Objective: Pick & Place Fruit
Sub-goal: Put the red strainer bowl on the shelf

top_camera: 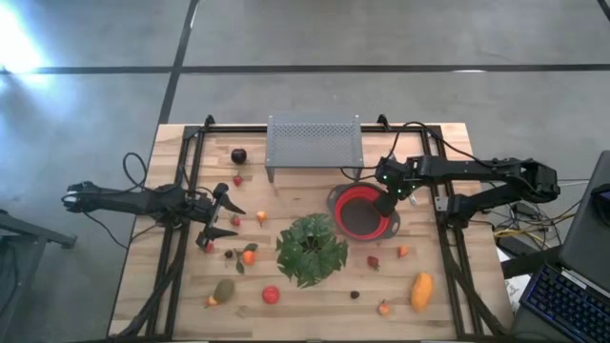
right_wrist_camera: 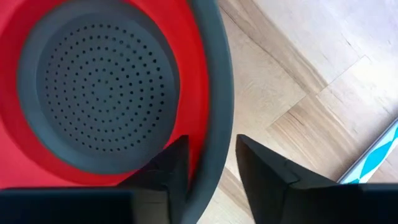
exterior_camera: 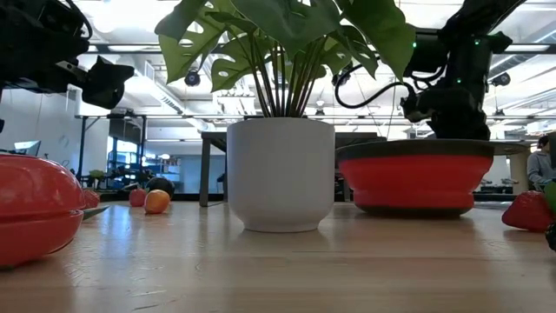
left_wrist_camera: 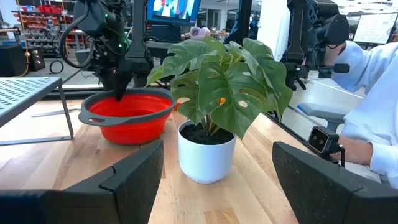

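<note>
The red colander bowl [top_camera: 355, 225] with a grey rim stands right of the table's middle. My right gripper [top_camera: 386, 205] points down over the bowl's right side and is closing on its rim. Small fruits lie scattered on the table: a dark purple round one [top_camera: 238, 154], orange ones [top_camera: 249, 255], a red one [top_camera: 271, 294], an olive-green piece [top_camera: 224, 290], a yellow-orange oblong one [top_camera: 420, 291]. No fruit shows inside the bowl [right_wrist_camera: 99, 87]. My left gripper [top_camera: 235, 221] waits open and level at the table's left, pointing toward the plant. My right gripper [right_wrist_camera: 211, 146] straddles the bowl's grey rim [right_wrist_camera: 214, 158] on the side toward the table's right edge, one finger [right_wrist_camera: 168, 168] inside the bowl and one [right_wrist_camera: 267, 168] outside. The fingers come from above, pointing steeply down. The bowl's base rests on the table.
A leafy plant in a white pot [top_camera: 310, 250] stands just left of the bowl. A perforated metal rack [top_camera: 314, 141] stands at the far middle. Black rails [top_camera: 179, 238] run along both table sides. A person sits beyond the table [left_wrist_camera: 373, 112].
</note>
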